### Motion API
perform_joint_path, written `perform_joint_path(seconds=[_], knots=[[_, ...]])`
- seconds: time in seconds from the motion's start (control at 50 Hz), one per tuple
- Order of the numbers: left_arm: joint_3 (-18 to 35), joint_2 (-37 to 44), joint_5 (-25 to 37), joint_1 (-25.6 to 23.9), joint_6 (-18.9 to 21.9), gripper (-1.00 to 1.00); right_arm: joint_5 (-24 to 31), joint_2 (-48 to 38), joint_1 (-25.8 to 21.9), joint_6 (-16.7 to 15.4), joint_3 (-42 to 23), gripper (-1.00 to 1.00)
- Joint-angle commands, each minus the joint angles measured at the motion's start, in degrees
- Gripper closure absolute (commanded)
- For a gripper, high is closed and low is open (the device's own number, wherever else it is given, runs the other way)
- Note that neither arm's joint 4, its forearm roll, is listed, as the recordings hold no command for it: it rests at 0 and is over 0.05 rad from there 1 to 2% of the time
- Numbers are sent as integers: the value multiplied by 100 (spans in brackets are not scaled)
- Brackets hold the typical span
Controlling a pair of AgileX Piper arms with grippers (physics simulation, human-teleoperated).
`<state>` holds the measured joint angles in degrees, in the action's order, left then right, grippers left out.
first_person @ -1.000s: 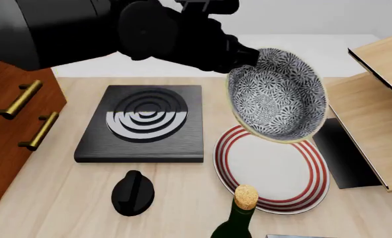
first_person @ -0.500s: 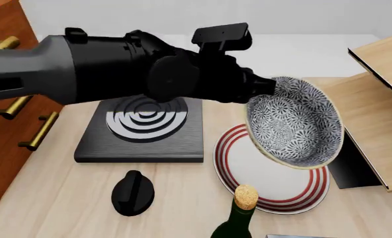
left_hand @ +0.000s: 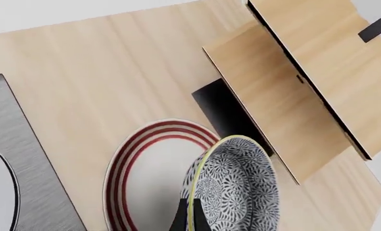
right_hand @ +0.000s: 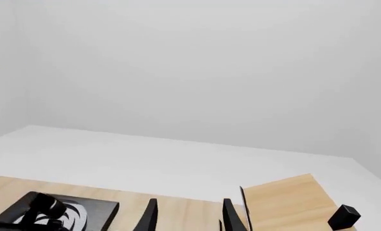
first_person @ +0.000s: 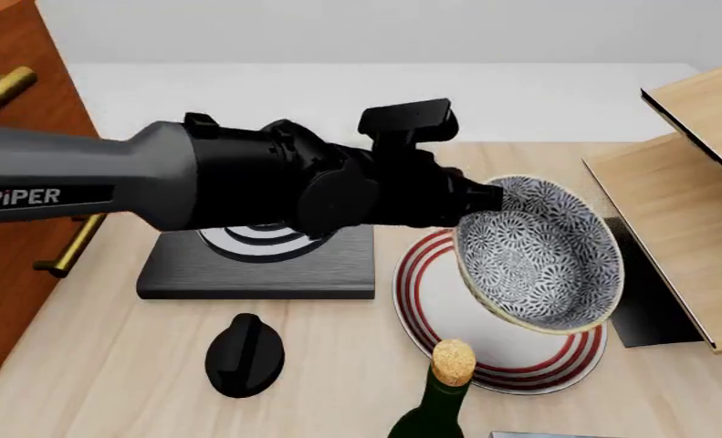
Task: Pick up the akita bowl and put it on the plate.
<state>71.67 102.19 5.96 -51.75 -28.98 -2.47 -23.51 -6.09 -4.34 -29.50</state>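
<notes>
Carrying step in hand: bowl is off the table and over its target, placement not yet done.

Table: light wood, holds everything below.

Left arm: reaches in from the table's left edge, across the black slab, w/ wrist ending just over the plate's far-left rim.

Plate: white w/ red rings, flat on the table toward the right-front area, near the open wooden box at the right edge.

Akita bowl: tilted steeply, opening facing the front camera, hanging above the plate's far half. Whether its low rim touches the plate I cannot tell; the left wrist view suggests it is apart.

Left gripper: clenched on the akita bowl's rim, one finger inside and one outside, per the left wrist view.

Right gripper: fingers parted w/ nothing between, held high & away from the work, so released.

Bottle w/ cork stands at the front edge, just beside the plate's near rim. Black knob sits front of the slab.

Next move (judgement): roll wrist to level the bowl, centre it over the plate, lower until base seats, then release. Risk: letting go while tilted, so the bowl tips or slides off toward the bottle.
</notes>
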Motion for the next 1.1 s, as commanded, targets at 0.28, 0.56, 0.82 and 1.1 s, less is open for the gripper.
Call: perform_joint_path(seconds=[0.28,0.56,0.82,1.1], knots=[[-472,13,-212,345,-280,100,260,526,323,-4,284,-100],[-577,163,-411,324,-410,100,248,513,330,-6,293,-100],[-739,210,-613,292,-577,100,261,531,334,6,287,-100],[-795,181,-596,289,-592,100,260,531,331,8,282,-100]])
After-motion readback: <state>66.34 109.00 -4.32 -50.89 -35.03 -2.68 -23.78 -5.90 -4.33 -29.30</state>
